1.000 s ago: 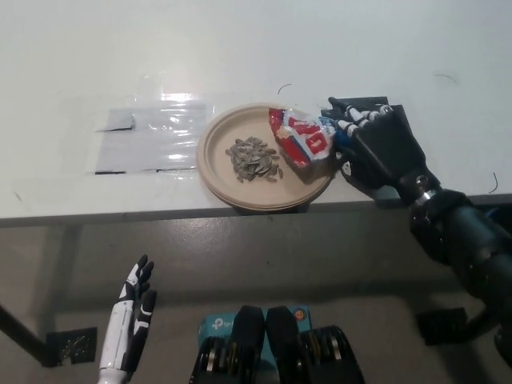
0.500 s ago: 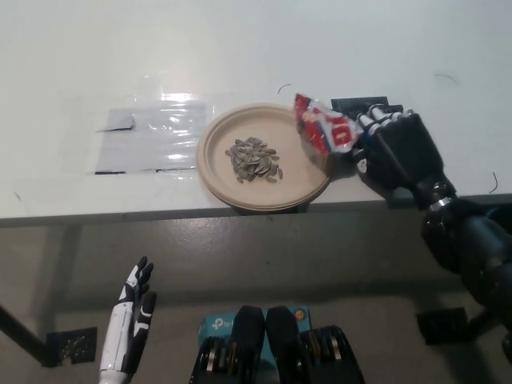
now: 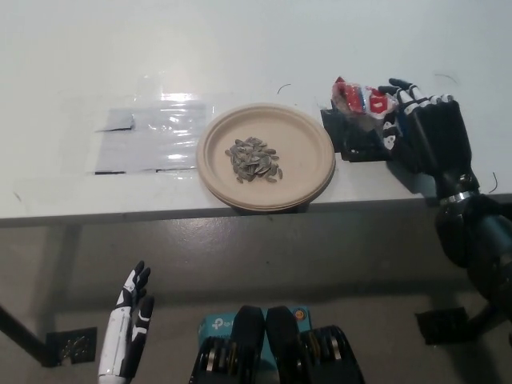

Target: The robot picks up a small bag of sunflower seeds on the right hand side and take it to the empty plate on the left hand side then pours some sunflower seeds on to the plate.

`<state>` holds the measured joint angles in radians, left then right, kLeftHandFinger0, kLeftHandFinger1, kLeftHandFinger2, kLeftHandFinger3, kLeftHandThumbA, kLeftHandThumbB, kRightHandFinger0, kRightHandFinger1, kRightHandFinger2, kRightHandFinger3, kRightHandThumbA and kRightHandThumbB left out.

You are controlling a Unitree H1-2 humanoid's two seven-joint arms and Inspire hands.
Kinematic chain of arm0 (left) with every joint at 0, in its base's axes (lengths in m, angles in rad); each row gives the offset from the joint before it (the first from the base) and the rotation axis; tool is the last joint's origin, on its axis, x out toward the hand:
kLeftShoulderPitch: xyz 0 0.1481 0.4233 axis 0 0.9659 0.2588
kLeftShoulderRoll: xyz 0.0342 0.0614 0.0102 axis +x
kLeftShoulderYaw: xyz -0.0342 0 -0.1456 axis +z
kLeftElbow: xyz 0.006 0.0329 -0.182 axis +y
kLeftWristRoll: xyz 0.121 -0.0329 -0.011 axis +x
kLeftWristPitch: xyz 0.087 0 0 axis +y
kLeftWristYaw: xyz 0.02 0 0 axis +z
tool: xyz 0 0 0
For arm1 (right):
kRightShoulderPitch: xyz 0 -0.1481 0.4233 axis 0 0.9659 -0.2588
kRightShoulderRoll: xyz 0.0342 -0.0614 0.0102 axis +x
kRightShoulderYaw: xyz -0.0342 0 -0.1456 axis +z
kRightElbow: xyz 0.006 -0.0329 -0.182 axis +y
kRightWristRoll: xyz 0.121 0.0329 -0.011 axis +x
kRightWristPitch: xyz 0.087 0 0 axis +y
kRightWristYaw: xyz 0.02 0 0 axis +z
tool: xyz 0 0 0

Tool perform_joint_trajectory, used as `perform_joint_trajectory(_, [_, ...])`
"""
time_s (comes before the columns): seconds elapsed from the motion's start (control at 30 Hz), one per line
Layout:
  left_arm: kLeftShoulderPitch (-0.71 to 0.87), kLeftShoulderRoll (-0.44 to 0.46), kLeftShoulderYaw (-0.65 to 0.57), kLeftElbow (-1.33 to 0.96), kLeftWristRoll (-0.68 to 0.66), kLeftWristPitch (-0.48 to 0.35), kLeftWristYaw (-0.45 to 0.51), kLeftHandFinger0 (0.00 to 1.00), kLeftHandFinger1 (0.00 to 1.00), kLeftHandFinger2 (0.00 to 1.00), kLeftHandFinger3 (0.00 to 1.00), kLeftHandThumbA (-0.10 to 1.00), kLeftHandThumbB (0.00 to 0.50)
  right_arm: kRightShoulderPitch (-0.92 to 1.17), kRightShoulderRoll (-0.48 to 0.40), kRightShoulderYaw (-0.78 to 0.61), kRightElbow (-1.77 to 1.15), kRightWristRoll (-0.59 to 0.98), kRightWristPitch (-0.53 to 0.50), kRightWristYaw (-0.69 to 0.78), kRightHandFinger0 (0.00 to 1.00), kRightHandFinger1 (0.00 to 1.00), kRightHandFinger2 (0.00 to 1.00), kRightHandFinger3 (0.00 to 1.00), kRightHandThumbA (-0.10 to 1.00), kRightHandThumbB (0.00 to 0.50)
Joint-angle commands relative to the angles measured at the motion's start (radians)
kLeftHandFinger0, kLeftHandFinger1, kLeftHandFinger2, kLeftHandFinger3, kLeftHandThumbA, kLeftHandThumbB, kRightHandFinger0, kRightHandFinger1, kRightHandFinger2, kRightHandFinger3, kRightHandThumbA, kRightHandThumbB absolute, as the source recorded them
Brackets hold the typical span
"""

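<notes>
A white table [image 3: 240,48] fills the upper half of the head view, its front edge running across the middle. A clear plastic sheet [image 3: 152,132] lies flat on it at the left. Just right of that sits 1 tan plate [image 3: 308,172], its near rim close to the table's front edge, with a small heap of sunflower seeds [image 3: 254,158] in its middle, so the pour looks done.

The black right hand [image 3: 420,132] is right of the plate, fingers clamped around the red and white seed bag [image 3: 356,98], held above a black mat [image 3: 352,144] on the table. The bag is clear of the plate.

The step in hand appears to be setting the bag down. It would go best lowered level, mouth up, onto the mat, away from the front edge. Open table lies behind and to the right.

The white left hand [image 3: 128,328] rests below the table at lower left, fingers loosely apart, holding nothing.
</notes>
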<state>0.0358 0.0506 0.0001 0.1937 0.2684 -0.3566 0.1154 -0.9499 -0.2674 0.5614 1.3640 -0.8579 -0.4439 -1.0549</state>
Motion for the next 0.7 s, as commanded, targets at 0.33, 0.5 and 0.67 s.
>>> perform_joint_trajectory(0.33, [0.002,0.000,-0.007,-0.011,0.016,-0.045,0.027,1.00,1.00,1.00,1.00,1.00,0.148,-0.061,-0.001,0.045,0.019,0.003,0.066,0.012,0.00,0.26,0.86,0.76,-0.10,0.213])
perform_joint_trajectory(0.5, [-0.001,0.003,-0.012,-0.010,0.016,-0.056,0.020,1.00,1.00,1.00,1.00,1.00,0.119,-0.049,0.017,0.023,0.028,0.068,0.151,0.450,1.00,1.00,1.00,1.00,0.42,0.499])
perform_joint_trajectory(0.67, [-0.010,0.006,-0.009,-0.002,0.031,-0.061,0.029,1.00,1.00,1.00,1.00,1.00,0.133,-0.026,0.030,0.015,0.009,0.077,0.181,0.555,1.00,1.00,1.00,1.00,0.51,0.500])
